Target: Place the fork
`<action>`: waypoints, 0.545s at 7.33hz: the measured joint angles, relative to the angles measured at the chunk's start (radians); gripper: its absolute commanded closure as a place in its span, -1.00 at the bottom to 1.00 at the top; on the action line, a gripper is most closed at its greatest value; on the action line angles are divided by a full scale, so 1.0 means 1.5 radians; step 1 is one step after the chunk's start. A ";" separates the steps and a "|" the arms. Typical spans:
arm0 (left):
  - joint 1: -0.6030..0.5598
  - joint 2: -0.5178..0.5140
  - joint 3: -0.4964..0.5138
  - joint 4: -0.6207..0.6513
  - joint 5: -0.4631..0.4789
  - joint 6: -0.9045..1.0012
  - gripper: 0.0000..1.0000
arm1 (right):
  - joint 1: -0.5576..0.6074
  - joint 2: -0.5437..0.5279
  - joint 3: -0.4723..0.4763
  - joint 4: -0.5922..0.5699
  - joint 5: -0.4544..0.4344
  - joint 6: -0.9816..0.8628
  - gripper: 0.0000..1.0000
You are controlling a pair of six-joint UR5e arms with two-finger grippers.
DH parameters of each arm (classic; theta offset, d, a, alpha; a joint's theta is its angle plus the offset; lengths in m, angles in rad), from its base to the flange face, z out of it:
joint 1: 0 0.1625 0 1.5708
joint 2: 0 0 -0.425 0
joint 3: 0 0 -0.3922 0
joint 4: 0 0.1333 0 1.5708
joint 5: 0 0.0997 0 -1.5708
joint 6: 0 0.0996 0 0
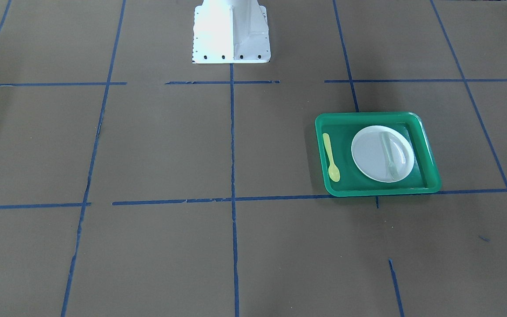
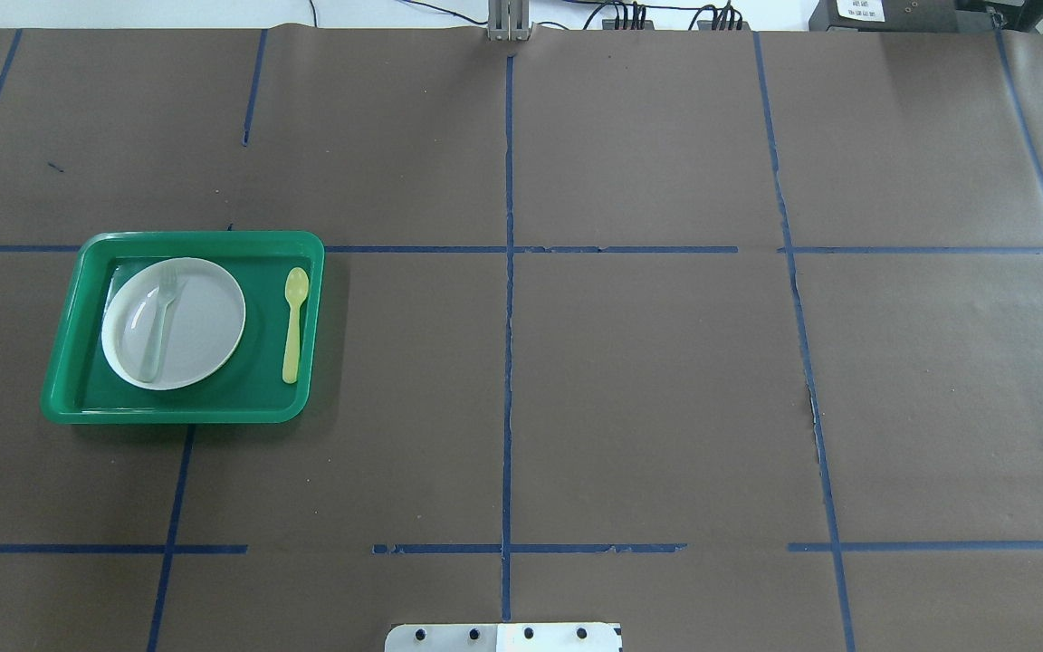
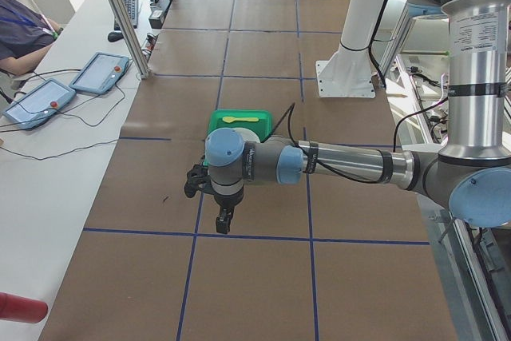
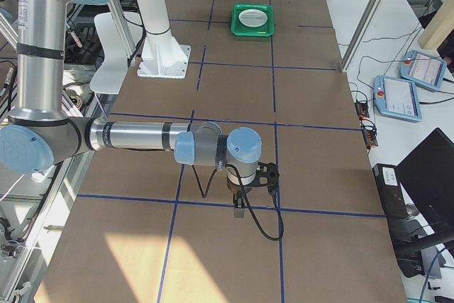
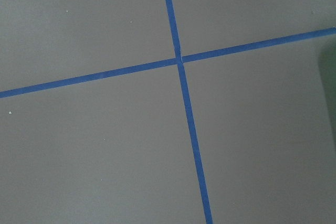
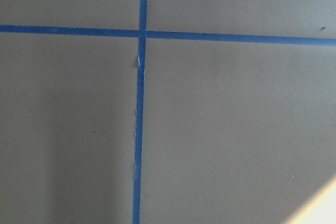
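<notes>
As you see overhead, fork (image 2: 157, 333) lies on white plate (image 2: 209, 321), tines to 12 o'clock | left gripper (image 3: 224, 222), right gripper (image 4: 240, 211): cannot tell state.

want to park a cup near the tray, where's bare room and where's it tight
Bare table paper all along the green tray's right, past the yellow spoon. Inside the tray is crowded: white plate carrying the fork, only a narrow strip between plate and spoon.

Fork (image 2: 159, 328) apparently lies on plate (image 2: 209, 321) in tray (image 2: 168, 415), spoon (image 2: 293, 326) beside plate
</notes>
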 measured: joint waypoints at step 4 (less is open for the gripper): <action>0.003 -0.005 0.000 -0.005 -0.001 -0.001 -1.00 | 0.000 0.000 0.000 0.000 0.000 0.000 -1.00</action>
